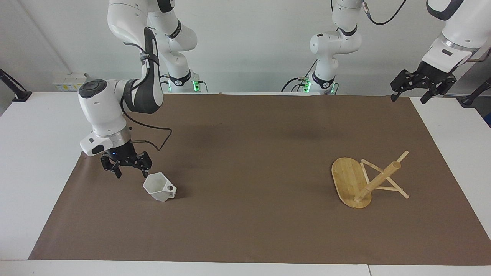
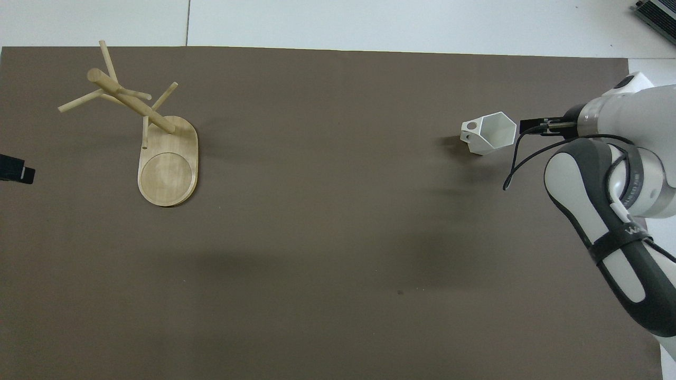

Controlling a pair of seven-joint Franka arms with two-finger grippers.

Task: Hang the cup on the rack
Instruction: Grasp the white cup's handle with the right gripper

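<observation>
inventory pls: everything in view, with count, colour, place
cup: 1, white, upright on the mat, toward the right arm's end
rack: 1, light bamboo, standing on the mat toward the left arm's end
mat: 1, brown, covering most of the table
table: 1, white, under the mat
right gripper: 1, black, open, low beside the cup's rim, not holding it
left gripper: 1, black, open, empty, waiting raised over the mat's corner at its own end
</observation>
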